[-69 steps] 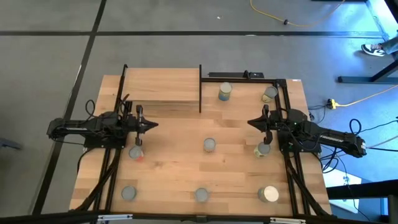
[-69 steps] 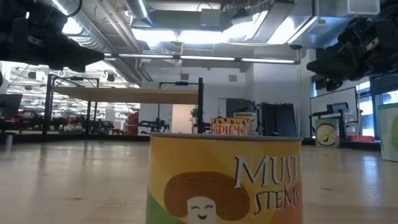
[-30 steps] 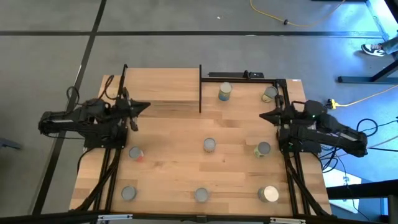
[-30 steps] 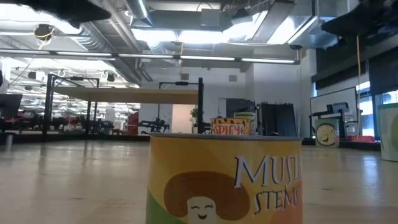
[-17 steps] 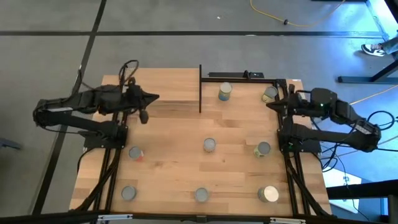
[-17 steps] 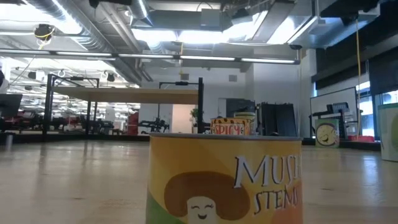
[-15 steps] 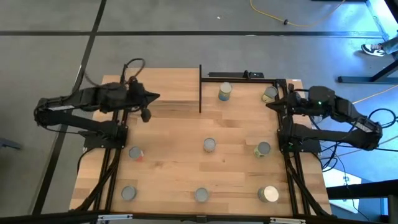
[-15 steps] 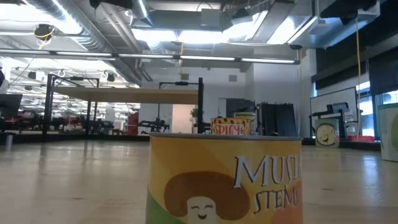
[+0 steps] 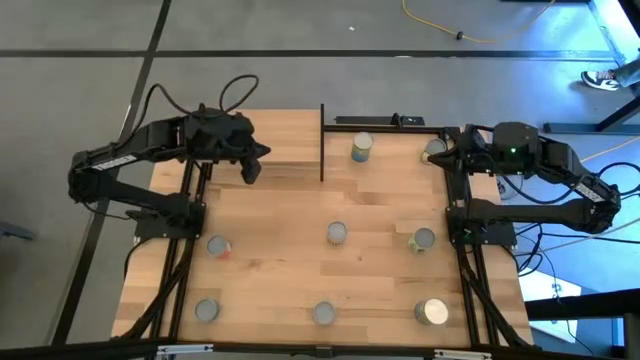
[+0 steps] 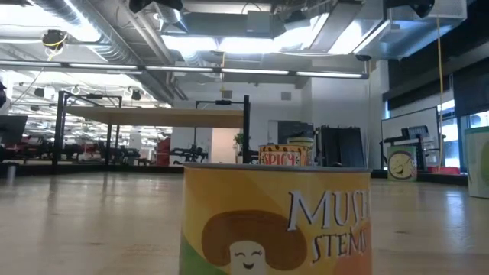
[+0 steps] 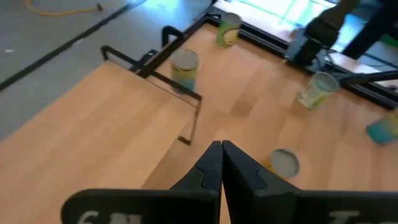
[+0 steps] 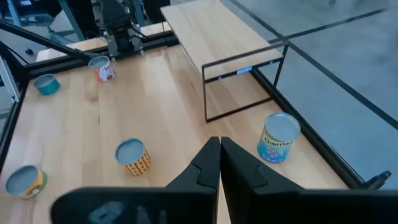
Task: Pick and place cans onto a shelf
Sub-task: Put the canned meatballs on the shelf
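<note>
Tabletop point(image 9: 280, 250): eight cans point(image 9: 337, 234) scattered | shelf point(image 9: 262, 137) bare | both jaws closed, empty

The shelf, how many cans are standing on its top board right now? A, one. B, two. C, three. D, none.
D: in the high view the shelf shows only bare wood on top, and the nearest can stands on the table beside it.
</note>
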